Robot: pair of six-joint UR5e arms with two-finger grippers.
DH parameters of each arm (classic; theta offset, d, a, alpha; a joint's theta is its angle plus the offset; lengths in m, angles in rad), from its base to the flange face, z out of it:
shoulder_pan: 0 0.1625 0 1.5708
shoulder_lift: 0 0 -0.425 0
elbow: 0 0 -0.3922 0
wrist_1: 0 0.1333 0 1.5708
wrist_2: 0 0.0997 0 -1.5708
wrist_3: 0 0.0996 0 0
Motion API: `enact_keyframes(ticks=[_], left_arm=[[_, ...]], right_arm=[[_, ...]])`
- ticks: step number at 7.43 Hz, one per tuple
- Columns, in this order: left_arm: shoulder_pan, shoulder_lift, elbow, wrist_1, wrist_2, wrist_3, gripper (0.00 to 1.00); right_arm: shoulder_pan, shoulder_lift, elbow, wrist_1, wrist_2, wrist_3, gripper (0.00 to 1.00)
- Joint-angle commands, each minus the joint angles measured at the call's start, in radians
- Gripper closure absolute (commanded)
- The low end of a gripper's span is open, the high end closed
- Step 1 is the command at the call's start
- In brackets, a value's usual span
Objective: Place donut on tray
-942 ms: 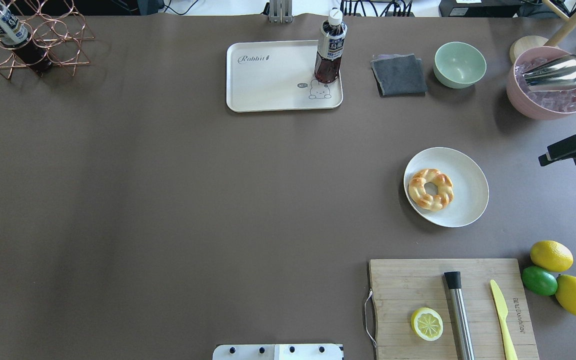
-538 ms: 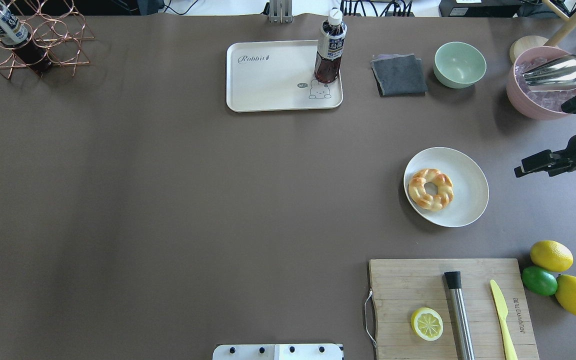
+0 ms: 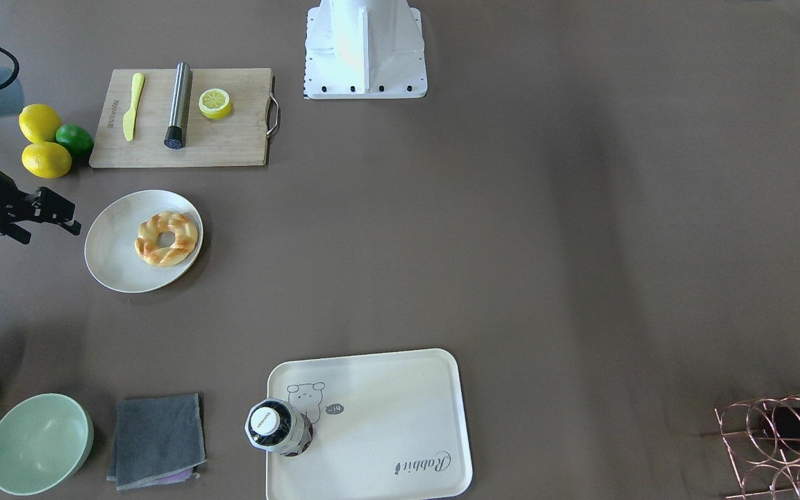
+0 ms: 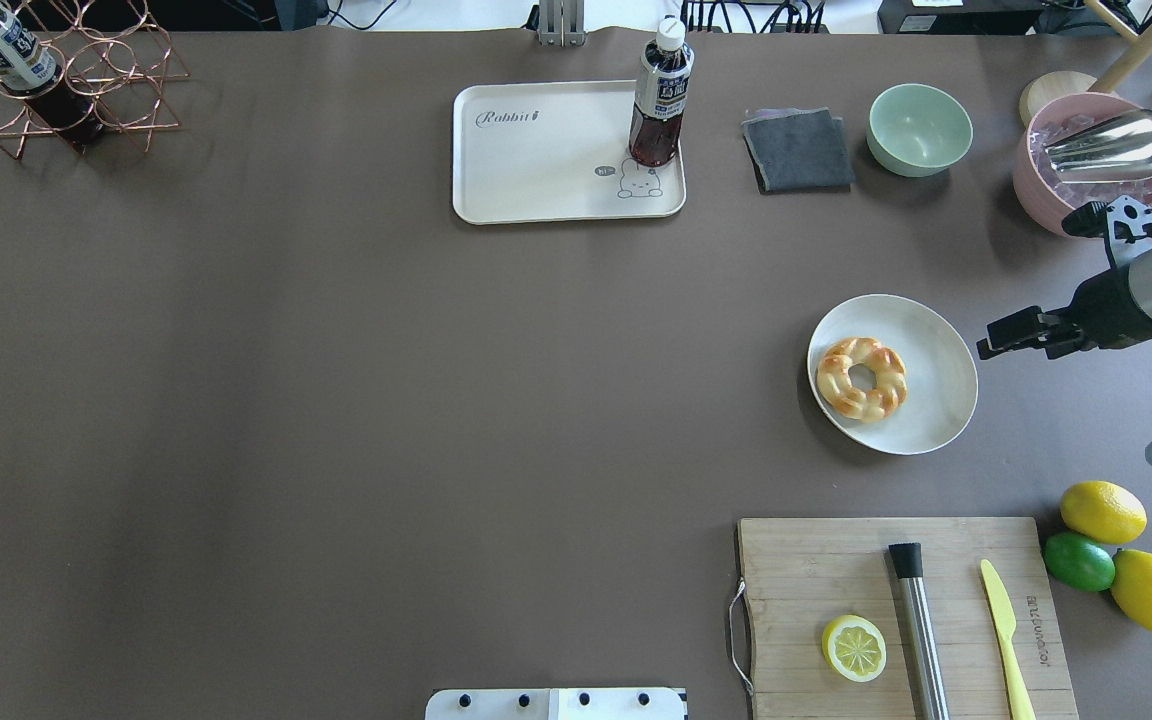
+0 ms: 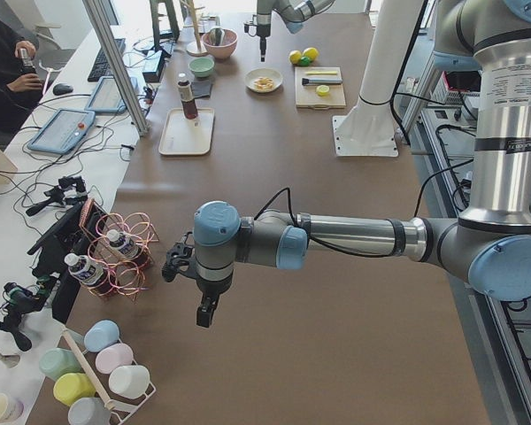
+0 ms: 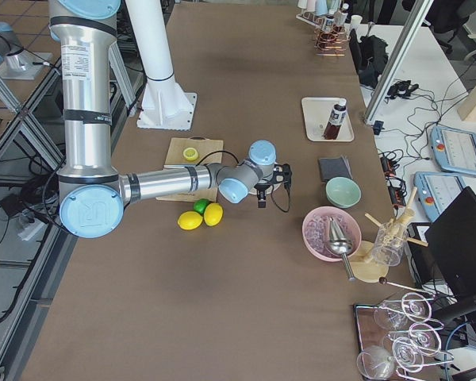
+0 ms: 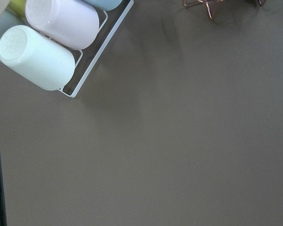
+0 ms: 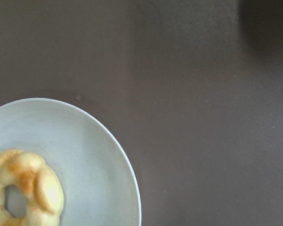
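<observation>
The donut (image 4: 861, 378), a golden braided ring, lies on the left part of a round off-white plate (image 4: 936, 380); it also shows in the front view (image 3: 167, 239) and the right wrist view (image 8: 23, 188). The cream tray (image 4: 536, 160) with the bear drawing sits far back at mid-table, with a dark drink bottle (image 4: 660, 95) upright on its right corner. My right gripper (image 4: 996, 345) hovers just right of the plate, apart from the donut; it looks open and empty (image 3: 60, 221). My left gripper (image 5: 205, 314) hangs over bare table far to the left; it is empty, but I cannot tell whether it is open or closed.
A wooden cutting board (image 4: 796, 570) with a lemon half (image 4: 853, 647), metal muddler (image 4: 921, 630) and yellow knife (image 4: 1004, 625) lies near the plate. Lemons and a lime (image 4: 1079, 562) sit beside it. A grey cloth (image 4: 798, 150), green bowl (image 4: 920, 128), pink ice bowl (image 4: 1056, 200) and wire bottle rack (image 4: 86, 90) line the back.
My right arm has come in from the right edge, moving left toward the plate. The donut, plate and tray have not moved.
</observation>
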Motion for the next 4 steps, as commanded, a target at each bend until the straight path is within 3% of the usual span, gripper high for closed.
enact_keyframes(ticks=[1,4], left_arm=[[0.0,0.0,0.001,0.0,0.0,-0.001,0.02],[0.0,0.002,-0.005,0.0,-0.001,0.001,0.02]], right_arm=[[-0.044,0.018,0.003,0.0,-0.034,0.02,0.0],[-0.074,0.016,-0.005,-0.001,-0.047,0.023,0.0]])
